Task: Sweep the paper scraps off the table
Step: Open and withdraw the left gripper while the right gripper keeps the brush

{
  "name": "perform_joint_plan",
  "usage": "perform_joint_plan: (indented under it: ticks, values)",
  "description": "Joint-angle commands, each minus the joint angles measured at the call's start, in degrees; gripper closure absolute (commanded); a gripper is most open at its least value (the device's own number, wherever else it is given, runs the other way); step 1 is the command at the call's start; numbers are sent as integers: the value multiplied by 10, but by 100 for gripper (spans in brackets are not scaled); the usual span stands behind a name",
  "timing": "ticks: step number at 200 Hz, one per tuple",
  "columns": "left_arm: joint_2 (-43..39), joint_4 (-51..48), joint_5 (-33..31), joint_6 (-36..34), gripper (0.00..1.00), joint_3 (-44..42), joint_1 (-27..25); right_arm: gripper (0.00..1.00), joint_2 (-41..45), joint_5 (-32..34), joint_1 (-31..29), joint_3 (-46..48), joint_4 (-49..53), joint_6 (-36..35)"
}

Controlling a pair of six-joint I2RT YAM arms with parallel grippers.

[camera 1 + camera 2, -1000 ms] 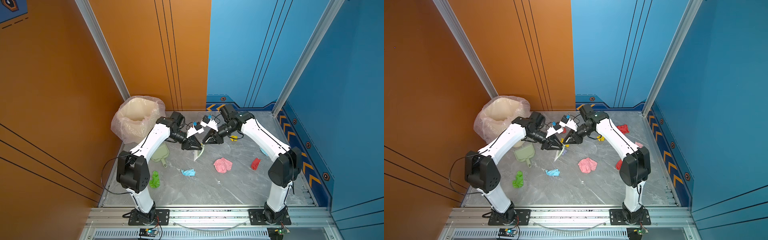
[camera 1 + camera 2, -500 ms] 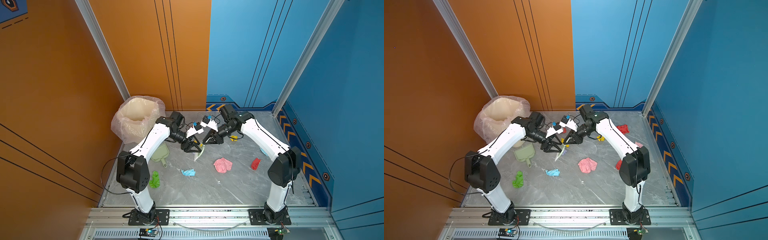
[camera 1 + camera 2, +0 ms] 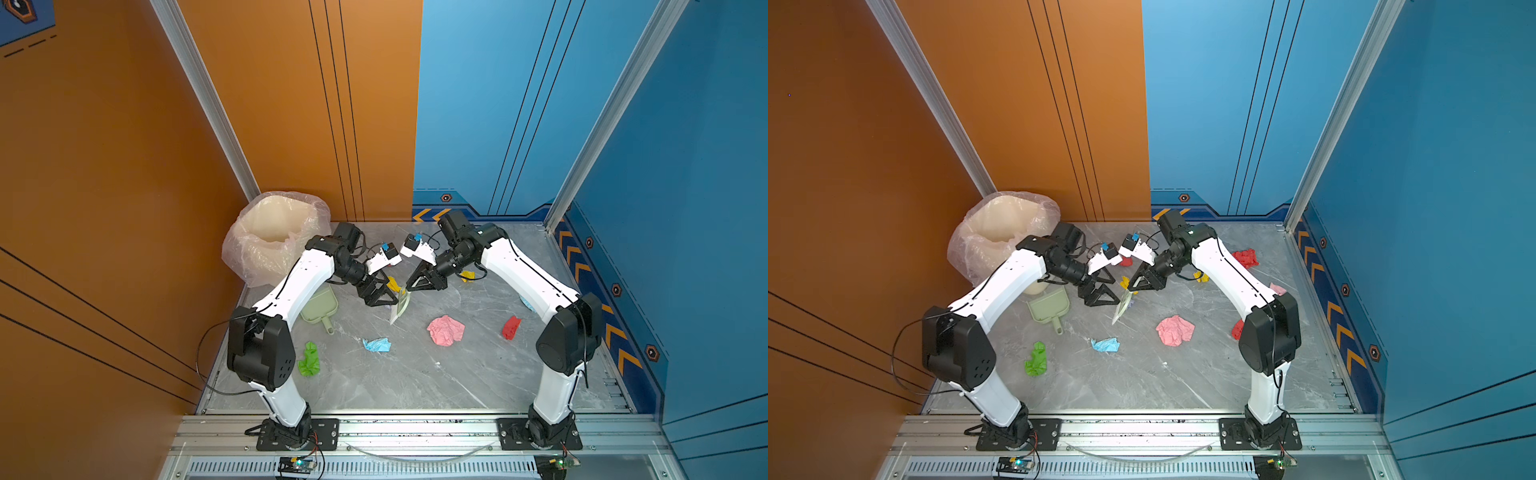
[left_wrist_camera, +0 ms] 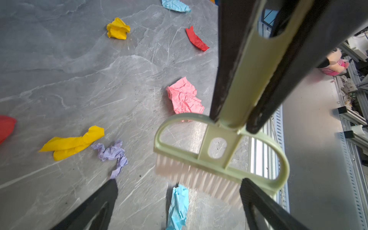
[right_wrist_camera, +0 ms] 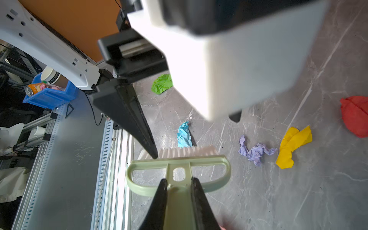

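**A:** How far along is the sweeping?

**B:** Hardly begun, by my reckoning. The paper scraps (image 3: 445, 330) lie loose all over the table (image 3: 415, 374). The dustpan (image 3: 320, 307) sits flat and empty near the lined bin (image 3: 274, 232) in the far left corner, and I can make out no paper inside the bin.

**A:** And the tools?

**B:** The right end effector (image 5: 179, 181) is clenched on the handle of the pale green brush (image 5: 179, 161), bristles pointing down, well above the table. The left end effector (image 4: 178, 182) is released and grasps nothing. Its jaws are spread wide on either side of the brush head, and I can't tell whether one finger grazes it.

**A:** Where is the paper, then?

**B:** A lilac twist (image 5: 254, 151) and a yellow strip (image 5: 293, 147) lie just beside the brush. Nearer the front are a light blue wad (image 3: 377, 344) and a pink wad (image 3: 1175, 330). A green wad (image 3: 309, 359) sits by the left arm's elbow and a red scrap (image 3: 511, 327) by the right arm's. A bigger red wad (image 3: 1245, 257) lies toward the back right, and a second yellow piece (image 3: 468, 276) under the right forearm.

**A:** How do they look?

**B:** Creased, light and crumpled: some balled up, some flattened into strips, mostly well apart from one another. Gathering them, loading the dustpan and emptying it all remain.
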State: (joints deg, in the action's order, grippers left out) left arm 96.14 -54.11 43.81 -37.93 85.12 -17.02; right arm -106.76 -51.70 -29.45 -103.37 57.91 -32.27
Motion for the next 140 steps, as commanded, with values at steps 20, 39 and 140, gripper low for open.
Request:
perform_joint_plan:
  ticks: [20, 39, 140]
  values:
    - [-67, 68, -75, 72, 2, -70, 11, 100, 49, 5, 14, 32, -17, -6]
    - [-97, 112, -123, 114, 2, -107, 16, 100, 61, 6, 19, 44, -38, 7]
    - [-275, 286, -489, 492, 2, -325, 29, 100, 174, 76, 17, 215, -318, 171]
